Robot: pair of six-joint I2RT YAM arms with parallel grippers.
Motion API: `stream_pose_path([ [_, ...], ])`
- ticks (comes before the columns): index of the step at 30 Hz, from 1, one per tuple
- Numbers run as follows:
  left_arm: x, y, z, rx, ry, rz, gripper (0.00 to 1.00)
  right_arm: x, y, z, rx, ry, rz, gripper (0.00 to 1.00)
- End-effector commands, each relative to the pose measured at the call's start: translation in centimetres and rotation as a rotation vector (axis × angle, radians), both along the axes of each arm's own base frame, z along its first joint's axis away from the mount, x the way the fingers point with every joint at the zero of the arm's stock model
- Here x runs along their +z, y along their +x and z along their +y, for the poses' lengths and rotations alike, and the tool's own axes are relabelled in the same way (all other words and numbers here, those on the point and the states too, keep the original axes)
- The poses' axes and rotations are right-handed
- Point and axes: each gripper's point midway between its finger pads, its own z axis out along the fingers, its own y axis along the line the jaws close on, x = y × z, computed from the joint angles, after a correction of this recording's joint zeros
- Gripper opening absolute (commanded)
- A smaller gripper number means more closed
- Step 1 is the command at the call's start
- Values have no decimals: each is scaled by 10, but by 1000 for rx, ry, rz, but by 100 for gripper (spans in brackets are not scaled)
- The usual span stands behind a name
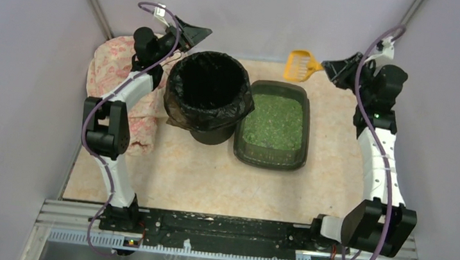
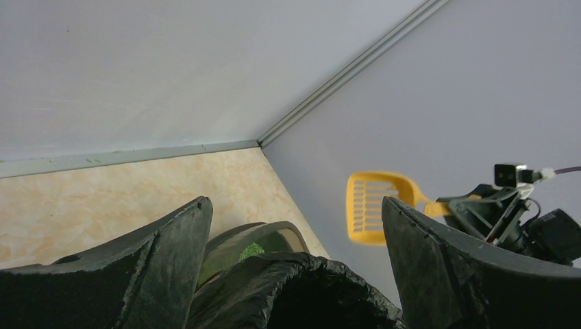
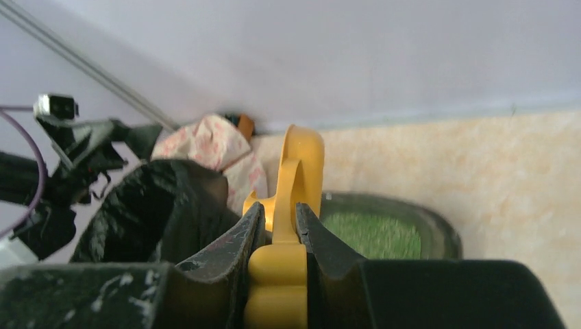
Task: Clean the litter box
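Fingers (image 2: 171, 250) on the left gripper (image 1: 193, 34) are spread wide, nothing between them. It hangs over the far-left rim of the bin (image 1: 243, 105), and in the left wrist view the bag's crumpled edge (image 2: 308, 288) shows below the gap. Left of that arm, a pink floral cloth (image 1: 112, 59) lies bunched on the table (image 1: 209, 179) along the left wall, partly under the arm. The bin is round, lined with a black bag, upright, centre-left on the table. Just to its right sits the litter box (image 1: 306, 131), a shallow dark tray with rounded corners, flat on the table, long side running away from the arm bases, bed of green granules inside. The bag overhang covers the box's left rim from above; can't tell if they actually touch. A yellow slotted scoop (image 1: 300, 64) is beyond the box's far-right corner, clear of the tray, head pointing left, and seen against the wall from the left wrist (image 2: 373, 205). The right gripper (image 1: 334, 68) holds it: the right wrist view has both fingers (image 3: 250, 229) squeezed onto the yellow handle (image 3: 298, 164), with the box (image 3: 438, 226) below and the bin (image 3: 151, 205) and cloth (image 3: 212, 147) beyond. The right arm is stretched up along the right wall.
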Motion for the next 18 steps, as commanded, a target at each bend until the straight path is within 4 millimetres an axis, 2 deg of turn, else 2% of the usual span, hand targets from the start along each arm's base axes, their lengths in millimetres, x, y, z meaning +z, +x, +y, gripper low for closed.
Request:
stream_pose_path([
  [1,8,0,-1,-14,-20,-44,99,-54,-21,12,40,-1,93,0],
  [5,9,2,-1,-15,-18,-45,99,-111,-40,16,38,-28,246,0],
  [9,4,3,-1,-18,-25,-31,99,-148,-55,21,56,-101,333,0],
  [13,2,3,-2,-21,-31,-23,99,-180,-61,38,109,-233,418,0],
  [18,3,2,-2,-22,-28,-28,99,-197,-64,69,195,-248,443,0],
])
